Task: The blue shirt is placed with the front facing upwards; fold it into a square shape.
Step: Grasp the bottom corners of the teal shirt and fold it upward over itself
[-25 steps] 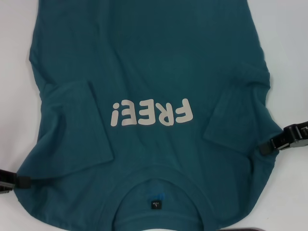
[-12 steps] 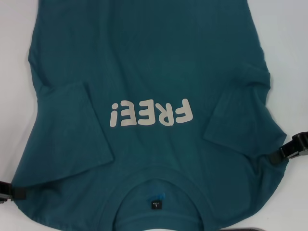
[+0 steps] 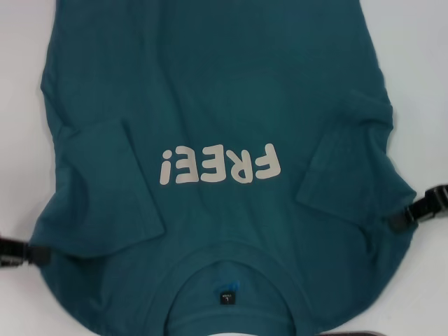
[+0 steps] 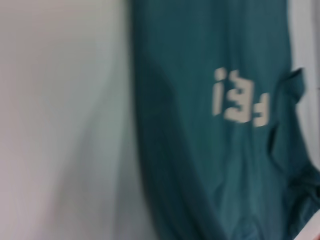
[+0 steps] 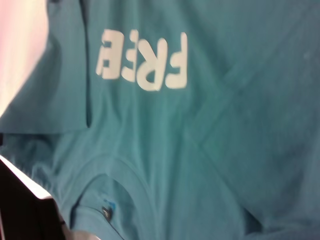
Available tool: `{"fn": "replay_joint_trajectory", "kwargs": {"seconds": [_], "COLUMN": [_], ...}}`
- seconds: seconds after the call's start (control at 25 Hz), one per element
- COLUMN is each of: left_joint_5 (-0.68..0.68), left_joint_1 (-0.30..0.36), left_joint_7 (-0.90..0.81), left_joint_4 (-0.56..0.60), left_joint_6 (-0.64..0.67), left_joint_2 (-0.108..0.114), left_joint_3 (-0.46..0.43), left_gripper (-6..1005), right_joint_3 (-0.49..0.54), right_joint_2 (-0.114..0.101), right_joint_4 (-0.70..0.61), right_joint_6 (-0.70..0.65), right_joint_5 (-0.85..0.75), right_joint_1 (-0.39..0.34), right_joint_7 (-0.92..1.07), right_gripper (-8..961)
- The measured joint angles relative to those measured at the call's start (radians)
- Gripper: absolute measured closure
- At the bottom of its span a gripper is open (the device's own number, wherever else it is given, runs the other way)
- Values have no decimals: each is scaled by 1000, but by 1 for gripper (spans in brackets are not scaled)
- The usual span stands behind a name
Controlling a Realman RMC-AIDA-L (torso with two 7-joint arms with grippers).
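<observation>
A blue shirt [image 3: 217,105] lies face up on a white table [image 3: 420,70], its collar [image 3: 227,269] nearest the robot and its pale "FREE!" lettering [image 3: 220,166] reading upside down from the head camera. Both short sleeves are folded inward over the chest, one on each side of the lettering. The left gripper [image 3: 31,253] sits at the shoulder edge on the left side of the collar, and the right gripper [image 3: 400,220] at the shoulder edge on the collar's right, slightly farther from the robot. Whether either gripper is pinching cloth or standing apart cannot be told; the fingertips merge with the dark fabric edge. The shoulder line looks drawn into a curve between the two grippers, suggesting the cloth there is gathered, not flat.

The step in hand appears to be taking both shoulders to carry the collar end over toward the hem. To do it well, each gripper needs both layers, sleeve and body, at matching points either side of the collar, so the fold line falls straight across the lettering. Lifting evenly and keeping the cloth lightly taut between the arms should stop the tucked sleeves from slipping back out.
</observation>
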Motion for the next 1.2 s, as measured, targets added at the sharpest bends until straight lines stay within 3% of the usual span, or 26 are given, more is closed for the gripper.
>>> {"fn": "replay_joint_trajectory", "kwargs": {"seconds": [0.08, 0.28, 0.4, 0.76, 0.96, 1.2], "left_joint_5": [-23, -49, -50, -51, -52, -63], "left_joint_1": [-28, -142, -210, -378, -406, -383], "left_joint_7": [1, -62, -107, -180, -191, -183], "left_joint_4": [12, 101, 126, 180, 176, 156], "left_joint_6": [-3, -97, -176, -449, -512, -510], "left_joint_2": [6, 51, 61, 37, 28, 14], "left_joint_3": [-1, -12, -13, -2, 33, 53], "left_gripper": [963, 962, 961, 960, 959, 958], "right_joint_3": [16, 49, 75, 108, 107, 95], "right_joint_2": [-9, -39, -51, -44, -45, -33], "right_joint_4": [0, -1, 0, -1, -1, 10], "right_joint_6": [-10, -8, 18, 167, 235, 218], "right_joint_5": [27, 106, 133, 229, 230, 231], "right_joint_1": [7, 33, 56, 122, 129, 124], "right_joint_7": [-11, -16, -14, 29, 48, 51], "right_gripper": [938, 938, 938, 938, 938, 938]}}
